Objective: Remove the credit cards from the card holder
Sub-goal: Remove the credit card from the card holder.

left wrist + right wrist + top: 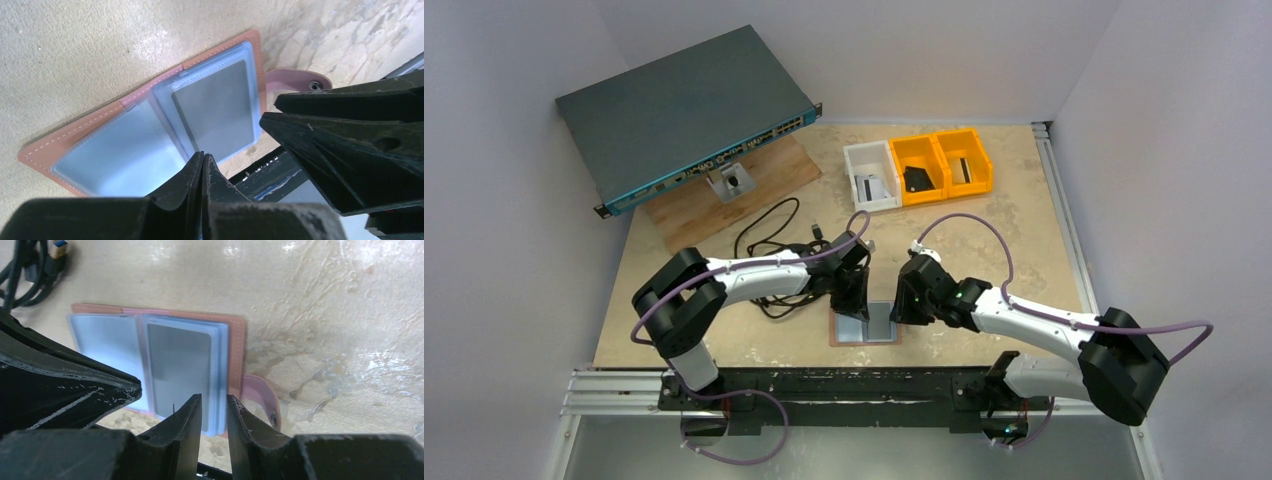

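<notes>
The card holder (865,326) lies open and flat near the table's front edge, clear pockets up. A dark grey card (215,110) sits in its right pocket, also seen in the right wrist view (177,365). The pale card is not to be told apart. The pink-brown rim (238,340) and the snap tab (262,395) show at the right. My left gripper (204,156) is shut and empty, just above the holder's middle fold. My right gripper (214,399) is open by a narrow gap, over the right pocket's outer edge, holding nothing.
A grey network switch (684,110) rests on a wooden board (724,195) at the back left. Black cables (774,250) lie beside the left arm. A white bin (871,175) and two orange bins (944,163) stand at the back. A metal rail (844,385) runs along the front.
</notes>
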Robot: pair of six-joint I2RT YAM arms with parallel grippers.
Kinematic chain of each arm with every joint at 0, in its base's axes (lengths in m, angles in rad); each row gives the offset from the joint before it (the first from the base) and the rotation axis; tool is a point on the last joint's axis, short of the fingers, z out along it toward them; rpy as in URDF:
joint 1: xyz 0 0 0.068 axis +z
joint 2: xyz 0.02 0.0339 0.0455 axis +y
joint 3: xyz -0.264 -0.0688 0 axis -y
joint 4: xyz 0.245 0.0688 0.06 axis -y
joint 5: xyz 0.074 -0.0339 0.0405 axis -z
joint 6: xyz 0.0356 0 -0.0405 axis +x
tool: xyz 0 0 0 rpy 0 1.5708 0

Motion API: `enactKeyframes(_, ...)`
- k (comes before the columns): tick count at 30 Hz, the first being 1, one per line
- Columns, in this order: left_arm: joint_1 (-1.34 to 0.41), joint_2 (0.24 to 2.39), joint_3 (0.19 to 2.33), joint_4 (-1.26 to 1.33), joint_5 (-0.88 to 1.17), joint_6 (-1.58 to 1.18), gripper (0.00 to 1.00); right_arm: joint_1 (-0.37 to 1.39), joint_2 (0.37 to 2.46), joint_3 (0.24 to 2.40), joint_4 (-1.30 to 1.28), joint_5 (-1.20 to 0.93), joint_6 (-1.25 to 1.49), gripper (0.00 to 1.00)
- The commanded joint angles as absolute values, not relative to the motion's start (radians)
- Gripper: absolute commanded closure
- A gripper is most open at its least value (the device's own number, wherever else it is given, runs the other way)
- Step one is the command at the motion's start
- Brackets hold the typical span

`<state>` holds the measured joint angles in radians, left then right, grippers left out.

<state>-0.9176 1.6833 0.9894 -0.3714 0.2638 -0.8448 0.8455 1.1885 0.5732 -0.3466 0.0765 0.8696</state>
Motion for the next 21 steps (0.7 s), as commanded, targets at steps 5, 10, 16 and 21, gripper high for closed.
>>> enactKeyframes(5,-0.923,1.749,1.007,-0.346,0.234,-0.837,1.00,0.837,1.177,0.538,-0.279,0.022,0.885,0.74)
enactKeyframes(10,-0.925,1.786,1.008,-0.368,0.211,-0.842,1.00,0.833,1.177,0.531,-0.267,0.013,0.886,0.74)
enactKeyframes(16,-0.925,1.814,1.018,-0.411,0.188,-0.841,1.00,0.831,1.176,0.528,-0.255,0.004,0.891,0.68)
enactKeyframes(21,-0.925,1.821,1.021,-0.427,0.179,-0.843,1.00,0.831,1.154,0.540,-0.265,0.004,0.895,0.67)
